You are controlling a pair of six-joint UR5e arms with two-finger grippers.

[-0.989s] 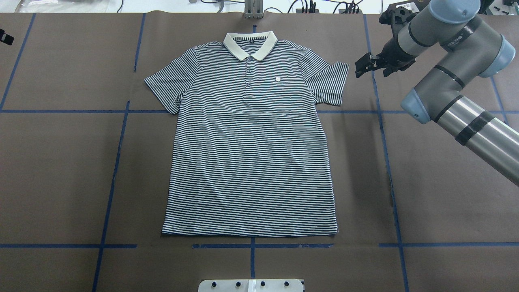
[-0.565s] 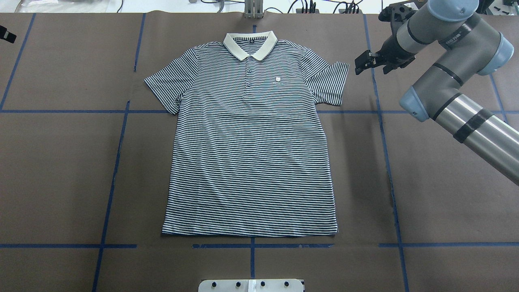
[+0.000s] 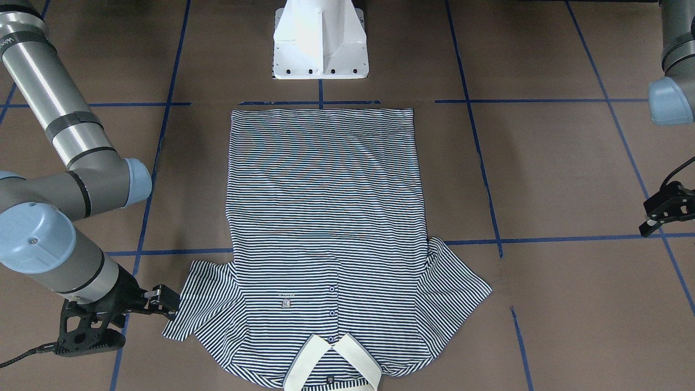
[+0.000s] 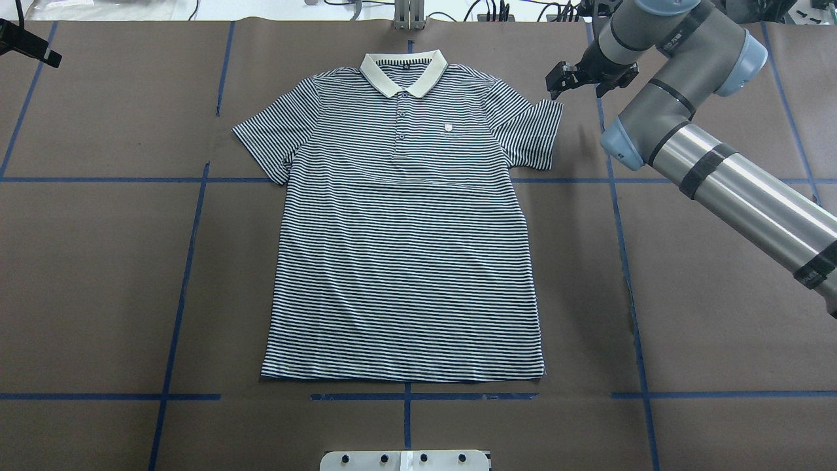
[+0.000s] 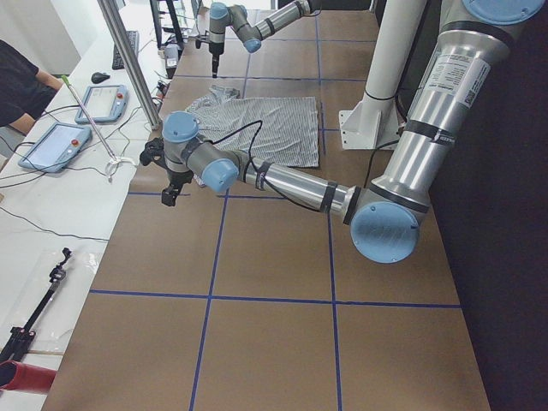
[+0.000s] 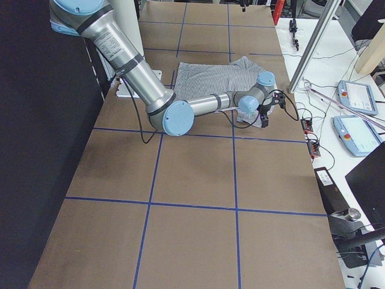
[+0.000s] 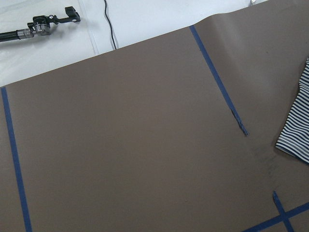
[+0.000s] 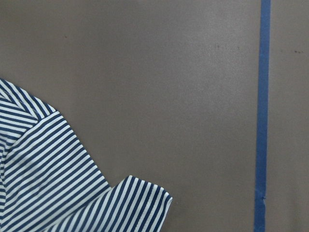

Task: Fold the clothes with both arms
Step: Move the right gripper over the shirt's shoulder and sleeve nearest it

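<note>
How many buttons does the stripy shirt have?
3, in a line down the shirt: top button at the collar, middle button below it, bottom button lowest. None seems hidden.

1 polo shirt, 2 arms, 1 white pedestal.

Even, bright overhead light; shadows soft, faint. Specular streak on right arm silver tube. Moiré banding on shirt stripes, front view. Worktop matte. Wrist views sharp, evenly lit.
</note>
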